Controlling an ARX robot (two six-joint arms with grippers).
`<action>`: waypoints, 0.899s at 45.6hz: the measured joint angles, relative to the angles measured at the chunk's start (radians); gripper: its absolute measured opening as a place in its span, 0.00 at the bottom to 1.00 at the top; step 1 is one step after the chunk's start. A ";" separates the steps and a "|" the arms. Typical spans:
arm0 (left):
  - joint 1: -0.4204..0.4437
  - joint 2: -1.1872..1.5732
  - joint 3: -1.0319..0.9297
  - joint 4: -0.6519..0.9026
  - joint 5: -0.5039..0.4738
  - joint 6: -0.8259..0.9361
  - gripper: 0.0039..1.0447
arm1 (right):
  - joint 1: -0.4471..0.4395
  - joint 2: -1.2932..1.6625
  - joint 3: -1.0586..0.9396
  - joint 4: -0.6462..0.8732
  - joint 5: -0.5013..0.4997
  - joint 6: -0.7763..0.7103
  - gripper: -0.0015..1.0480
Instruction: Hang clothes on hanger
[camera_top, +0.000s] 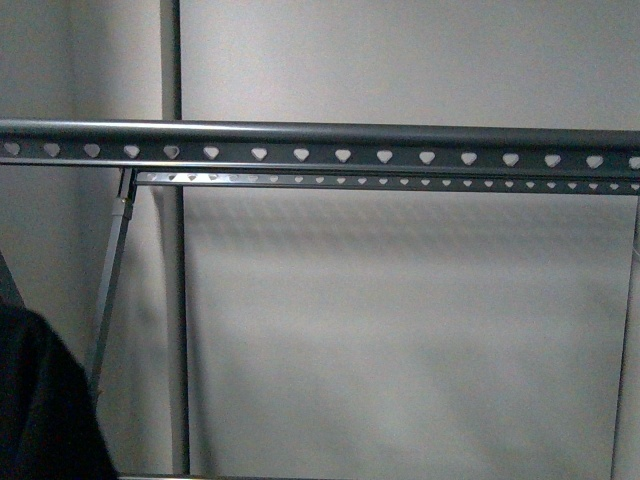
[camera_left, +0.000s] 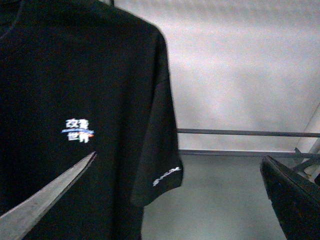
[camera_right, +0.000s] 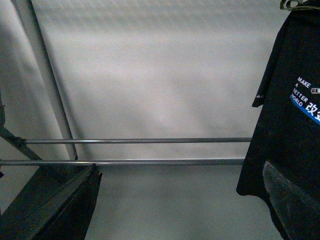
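Black T-shirt (camera_left: 75, 75) hanging, heart-punched rail (camera_top: 320, 133) beyond

Matt black cloth T-shirt (camera_left: 100, 75); smooth, faintly glossy grey metal rail (camera_top: 320, 132).

Black printed T-shirt (camera_left: 100, 75) below grey heart-holed rail (camera_top: 360, 140)

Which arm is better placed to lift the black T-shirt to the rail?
Probably left: in the front view the T-shirt sits low on the robot's left, below the rail, and looks much closer in the left wrist view than the right.
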 joint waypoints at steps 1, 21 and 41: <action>0.000 0.000 0.000 0.000 0.000 0.000 0.94 | 0.000 0.000 0.000 0.000 0.000 0.000 0.93; 0.249 0.568 0.193 0.251 -0.037 -0.356 0.94 | 0.000 0.000 0.000 0.000 0.000 0.000 0.93; 0.264 1.380 0.696 0.435 -0.378 -0.687 0.94 | 0.000 0.000 0.000 0.000 0.000 0.000 0.93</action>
